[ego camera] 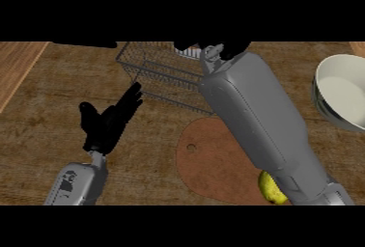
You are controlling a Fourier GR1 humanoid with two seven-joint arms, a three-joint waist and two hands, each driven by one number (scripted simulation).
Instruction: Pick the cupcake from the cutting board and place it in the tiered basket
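The counter (43,159) is showing a dark wood-grain top, with a lighter wooden strip (18,67) running along its upper left. The round brown cutting board (221,164) is lying on it, and a yellow fruit (272,189) is sitting at the board's lower right edge. The wire tiered basket (160,72) is standing beyond the board. The right hand (228,49) is reaching over the basket, its fingers curling round an object, apparently the cupcake (189,51), mostly hidden. The left hand (107,123) is resting open, fingers straight. A white bowl (349,91) is sitting far right.
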